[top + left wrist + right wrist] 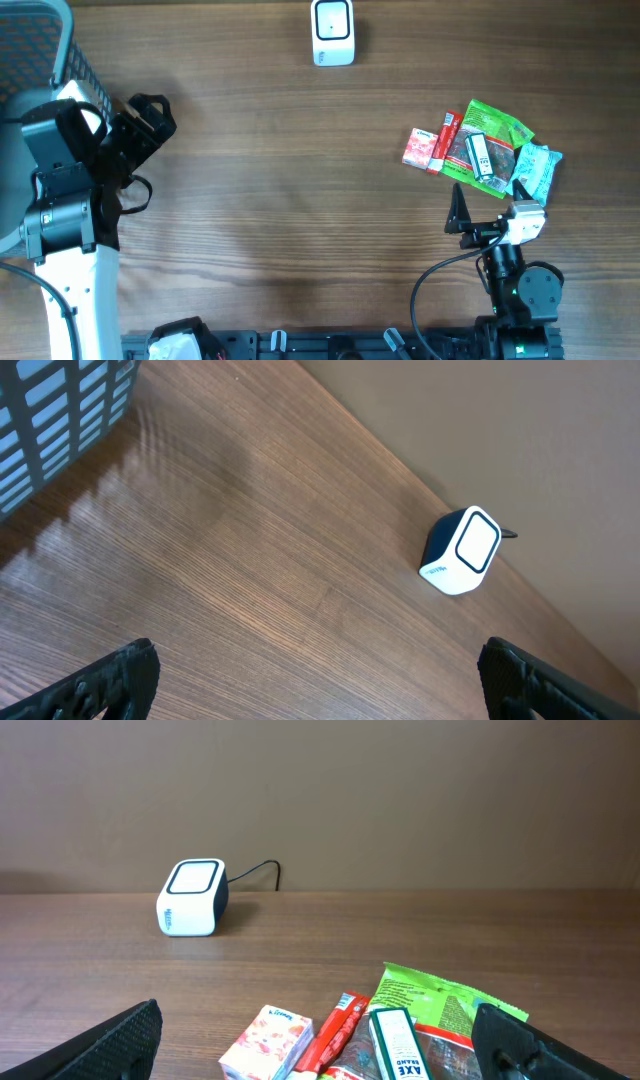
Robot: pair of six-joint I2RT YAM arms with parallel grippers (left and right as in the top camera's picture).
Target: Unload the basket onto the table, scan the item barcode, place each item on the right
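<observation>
Right gripper: jaws apart, empty; packets heaped just ahead, seemingly staged for picking. Scanner well beyond, window tilted toward me, presumably to read barcodes. Left gripper: apart, empty.

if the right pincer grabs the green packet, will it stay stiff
Probably not: the green packet looks like thin crinkled film, so it would likely flop. The white box lying on it may slide off.
</observation>
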